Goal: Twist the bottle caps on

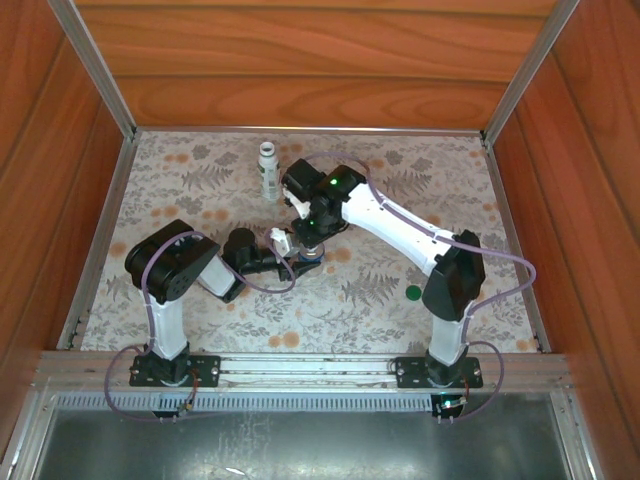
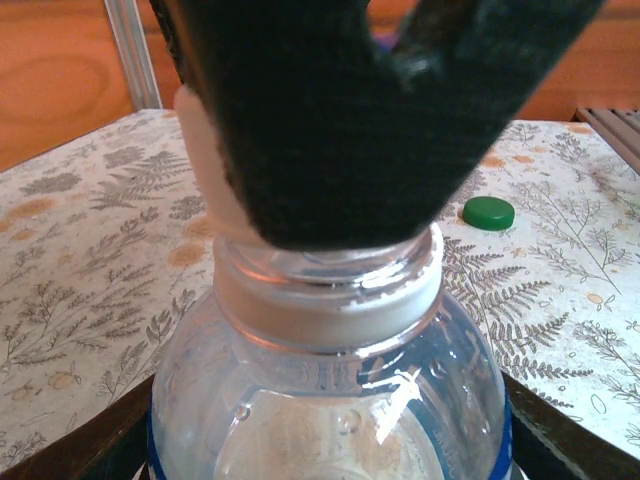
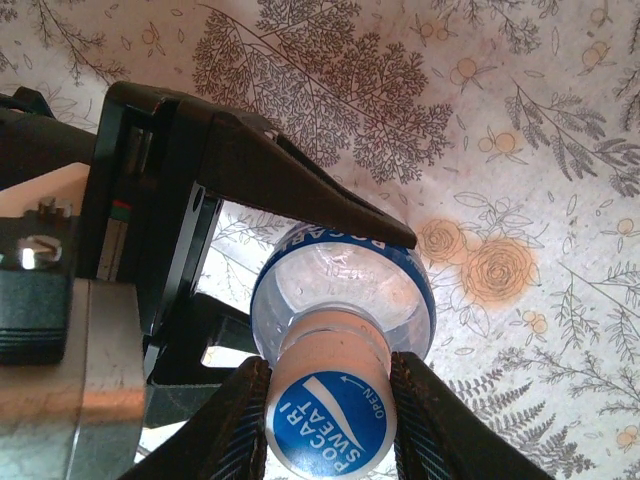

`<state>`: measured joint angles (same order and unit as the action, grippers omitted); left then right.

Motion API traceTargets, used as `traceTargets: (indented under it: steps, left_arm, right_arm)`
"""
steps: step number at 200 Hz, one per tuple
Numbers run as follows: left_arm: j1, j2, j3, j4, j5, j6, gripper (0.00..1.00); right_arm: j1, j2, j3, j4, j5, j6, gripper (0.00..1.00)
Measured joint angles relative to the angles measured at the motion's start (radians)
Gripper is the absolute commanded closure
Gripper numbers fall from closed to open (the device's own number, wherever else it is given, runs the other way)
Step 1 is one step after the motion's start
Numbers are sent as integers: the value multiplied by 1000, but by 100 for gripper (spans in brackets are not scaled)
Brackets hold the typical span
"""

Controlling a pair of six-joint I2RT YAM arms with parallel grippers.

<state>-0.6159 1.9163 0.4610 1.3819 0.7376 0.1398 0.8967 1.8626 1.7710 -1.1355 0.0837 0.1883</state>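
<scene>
Robot test cell of a lab sort, not a home. Wood-panel walls (image 1: 300, 60) and aluminium corner posts (image 1: 100, 70) boxed in a table under fern-and-flower cloth (image 1: 480, 200). Two cabled robot arms (image 1: 400, 225) stood bolted to a metal rail (image 1: 300, 368).

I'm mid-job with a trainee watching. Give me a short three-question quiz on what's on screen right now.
1. True or false: the small dark green round plastic cap lies loose on the floral table.
2. The right gripper has its jaws on: A) the blue round plastic cap; B) the green cap; C) nothing.
3. Which gripper holds the short clear plastic bottle with the blue label?
Key: 1 true; 2 A; 3 the left gripper.
</scene>
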Motion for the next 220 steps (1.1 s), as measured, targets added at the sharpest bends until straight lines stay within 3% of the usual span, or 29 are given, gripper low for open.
traceTargets:
  steps: [143, 168, 220]
  left_arm:
    - [0, 0, 6, -6, -1, -28, 38]
    - [0, 0, 9, -8, 0, -32, 38]
    - [0, 0, 10, -10, 2, -32, 38]
  right_arm:
    - [47, -69, -121, 130, 127, -49, 63]
    - [47, -72, -125, 135, 137, -47, 52]
    - [46, -103, -153, 152, 140, -48, 45]
